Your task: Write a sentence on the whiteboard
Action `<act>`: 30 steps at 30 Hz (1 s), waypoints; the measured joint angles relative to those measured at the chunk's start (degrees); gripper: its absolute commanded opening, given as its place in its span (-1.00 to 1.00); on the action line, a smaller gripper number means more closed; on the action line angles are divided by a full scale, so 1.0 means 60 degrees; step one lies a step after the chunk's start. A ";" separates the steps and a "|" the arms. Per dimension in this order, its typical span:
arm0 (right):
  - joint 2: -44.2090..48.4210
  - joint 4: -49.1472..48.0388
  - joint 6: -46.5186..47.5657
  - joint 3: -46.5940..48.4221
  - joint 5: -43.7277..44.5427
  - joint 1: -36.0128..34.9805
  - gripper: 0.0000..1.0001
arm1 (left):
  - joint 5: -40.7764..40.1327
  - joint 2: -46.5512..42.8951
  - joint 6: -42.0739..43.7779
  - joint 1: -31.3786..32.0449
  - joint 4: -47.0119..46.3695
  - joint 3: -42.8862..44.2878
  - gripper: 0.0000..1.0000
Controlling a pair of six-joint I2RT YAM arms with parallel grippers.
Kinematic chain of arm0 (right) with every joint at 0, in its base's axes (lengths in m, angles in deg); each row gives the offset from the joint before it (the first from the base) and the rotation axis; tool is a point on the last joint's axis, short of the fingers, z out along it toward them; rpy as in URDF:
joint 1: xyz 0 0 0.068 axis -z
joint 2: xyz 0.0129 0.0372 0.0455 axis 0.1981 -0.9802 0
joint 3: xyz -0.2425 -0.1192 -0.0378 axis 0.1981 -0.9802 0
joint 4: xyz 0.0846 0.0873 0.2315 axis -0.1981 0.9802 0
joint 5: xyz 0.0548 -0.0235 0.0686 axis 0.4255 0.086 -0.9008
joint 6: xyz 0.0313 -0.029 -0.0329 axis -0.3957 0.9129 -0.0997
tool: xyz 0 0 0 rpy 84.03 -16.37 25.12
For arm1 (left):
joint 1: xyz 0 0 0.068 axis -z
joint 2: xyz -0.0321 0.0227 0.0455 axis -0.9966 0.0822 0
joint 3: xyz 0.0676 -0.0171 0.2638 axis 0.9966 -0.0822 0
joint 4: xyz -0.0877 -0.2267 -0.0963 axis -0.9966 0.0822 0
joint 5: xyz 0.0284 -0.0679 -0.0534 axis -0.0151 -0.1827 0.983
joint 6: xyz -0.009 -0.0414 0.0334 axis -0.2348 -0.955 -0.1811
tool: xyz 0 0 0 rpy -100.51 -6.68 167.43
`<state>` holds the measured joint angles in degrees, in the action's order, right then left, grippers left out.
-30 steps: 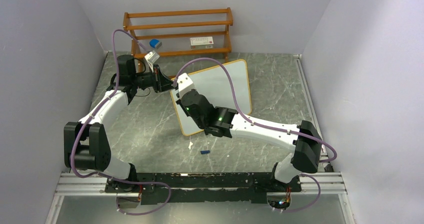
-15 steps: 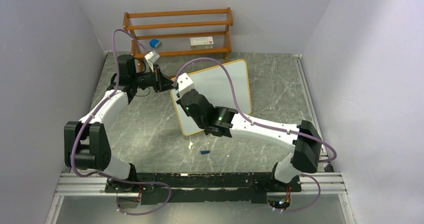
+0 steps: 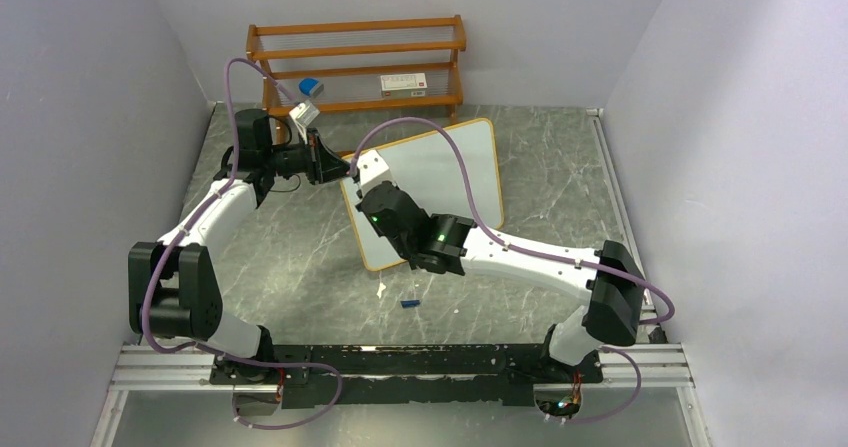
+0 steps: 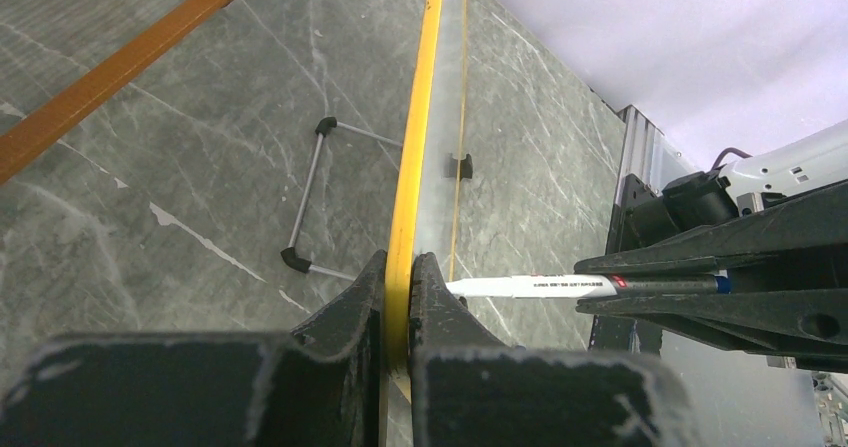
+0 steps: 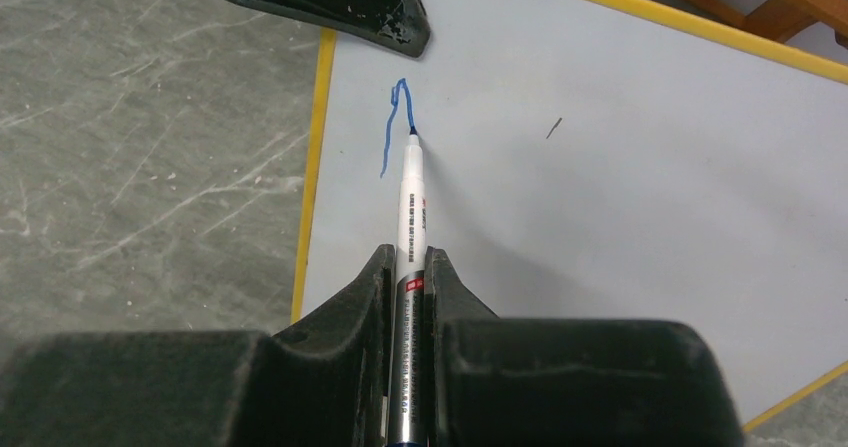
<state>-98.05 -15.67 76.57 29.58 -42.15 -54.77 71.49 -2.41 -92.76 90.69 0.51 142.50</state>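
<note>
The whiteboard (image 3: 440, 172) stands tilted on the table, white with a yellow-orange frame. My left gripper (image 3: 335, 167) is shut on its upper left edge; in the left wrist view the jaws (image 4: 398, 263) clamp the yellow frame (image 4: 415, 137). My right gripper (image 5: 408, 259) is shut on a white marker (image 5: 411, 202), whose tip touches the whiteboard (image 5: 620, 177) near that corner. Of the sentence only one thin blue stroke (image 5: 393, 132) shows, ending at the tip. The marker (image 4: 540, 286) also shows from the left wrist. From above, the right gripper (image 3: 366, 173) covers the writing.
A brown wooden shelf rack (image 3: 360, 59) stands at the back with a blue item (image 3: 310, 86) and a white card (image 3: 404, 82). A small blue cap (image 3: 408, 304) lies on the stone table in front of the board. The board's wire foot (image 4: 308, 202) rests behind it.
The right wrist has shifted slightly down along the board with the marker. The left arm has not moved.
</note>
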 measured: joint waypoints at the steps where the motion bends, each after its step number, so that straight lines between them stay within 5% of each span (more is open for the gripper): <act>1: 0.0007 0.0033 -0.0026 -0.0015 0.0004 0.0000 -1.00 | 0.0000 0.0000 0.0000 0.0000 0.0000 0.0000 -0.90; 30: 0.0182 0.0597 -0.0452 -0.0321 0.0062 0.0000 -1.00 | -0.0007 0.0051 0.0025 0.0000 0.0106 0.0073 -0.90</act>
<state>-96.95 -12.08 73.86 27.66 -41.78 -54.77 71.44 -2.11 -92.61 90.69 1.14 142.93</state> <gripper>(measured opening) 0.132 0.092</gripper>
